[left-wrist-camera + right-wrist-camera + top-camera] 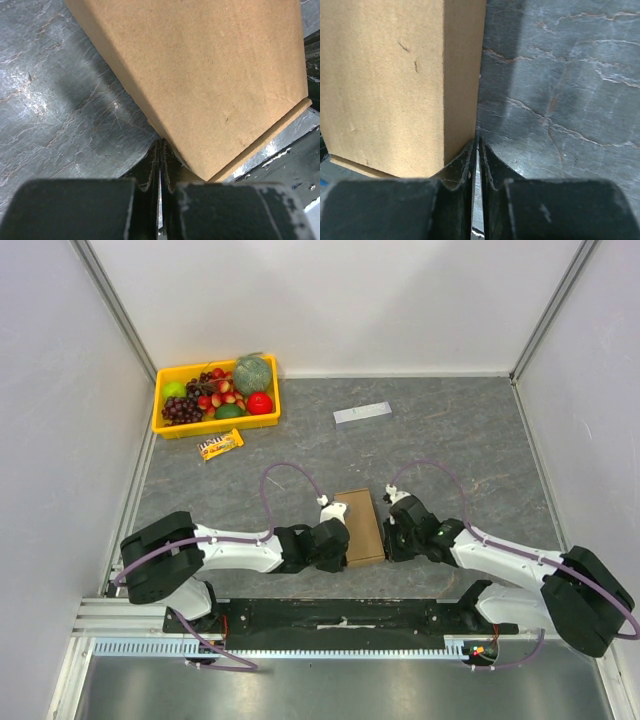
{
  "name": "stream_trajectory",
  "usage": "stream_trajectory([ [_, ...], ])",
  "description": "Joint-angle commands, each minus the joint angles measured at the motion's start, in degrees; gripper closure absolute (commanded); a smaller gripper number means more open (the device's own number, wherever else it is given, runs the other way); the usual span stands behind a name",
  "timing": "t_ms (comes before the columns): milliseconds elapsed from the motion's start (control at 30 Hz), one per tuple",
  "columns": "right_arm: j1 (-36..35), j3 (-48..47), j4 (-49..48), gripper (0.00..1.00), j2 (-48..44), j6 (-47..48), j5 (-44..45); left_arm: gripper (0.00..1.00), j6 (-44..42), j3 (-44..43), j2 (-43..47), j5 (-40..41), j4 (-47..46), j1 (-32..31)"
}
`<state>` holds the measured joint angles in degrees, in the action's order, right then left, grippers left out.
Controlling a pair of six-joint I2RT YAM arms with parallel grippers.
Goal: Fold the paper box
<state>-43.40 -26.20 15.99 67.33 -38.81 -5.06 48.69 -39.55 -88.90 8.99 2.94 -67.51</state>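
Flanking the paper box (361,527), the closed left jaws and closed right jaws rest against its opposite sides.

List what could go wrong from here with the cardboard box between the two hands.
The left hand and right hand are shut, tips against the sides of the paper box rather than gripping it, so it may slip or twist. Pushing harder could dent its walls. It lies close to the near edge of the table and might slide off.
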Motion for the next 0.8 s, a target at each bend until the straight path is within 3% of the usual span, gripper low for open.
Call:
stream_trajectory([
  [0,-2.7,-0.9,-3.2,0.83,-2.5,-2.9,0.3,0.98,4.3,0.7,-3.7,-0.7,-3.3,-2.0],
  [300,-2.4,-8.4,18.5,0.46,-8.2,-4.2,25.8,0.92,7.5,7.6,5.7,4.3,4.2,-2.1],
  [533,-2.4,-9.8,22.9,0.30,-14.8,-8.1,39.2,0.55,9.6,11.1,20.4,13.3,13.6,-2.0],
  [600,-2.5,-9.8,22.6,0.27,-17.0,-8.7,41.4,0.35,8.1,10.0,25.2,16.9,17.3,-2.0],
  [667,-2.4,-9.9,20.8,0.20,-19.2,-7.4,42.1,0.27,6.2,9.0,29.7,20.1,20.1,-1.9],
  [767,-2.4,-10.4,17.0,0.10,-20.7,-2.6,41.2,0.25,1.0,7.8,35.7,22.2,21.8,-0.4],
])
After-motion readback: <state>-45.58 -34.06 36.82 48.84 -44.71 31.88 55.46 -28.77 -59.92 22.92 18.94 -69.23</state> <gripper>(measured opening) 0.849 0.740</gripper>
